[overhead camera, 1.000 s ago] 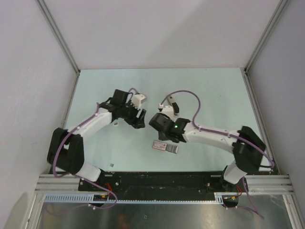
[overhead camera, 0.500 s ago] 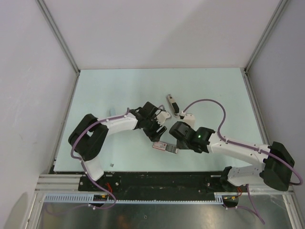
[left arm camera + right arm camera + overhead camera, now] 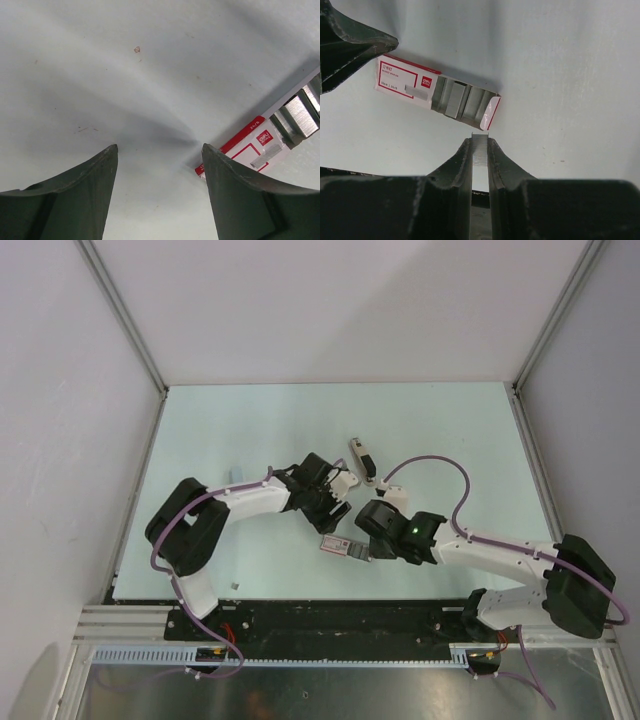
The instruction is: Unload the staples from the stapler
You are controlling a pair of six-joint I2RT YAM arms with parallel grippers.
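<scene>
A thin silvery strip of staples [image 3: 480,150] is pinched by its flat sides between the clenched right fingers [image 3: 456,172], just beside the open end of a red-and-white box [image 3: 405,80]. The strip is judged light, slippery and easily snapped. The left fingers [image 3: 75,195] are spread and empty near the box's labelled end. The stapler [image 3: 361,459] lies farther back on the surface [image 3: 150,75].

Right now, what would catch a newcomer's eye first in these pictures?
The right gripper pinches a silvery strip of staples right at the open end of a red-and-white staple box at the table's near middle. The left gripper hangs open at the box's labelled end; the stapler lies apart, farther back.
</scene>
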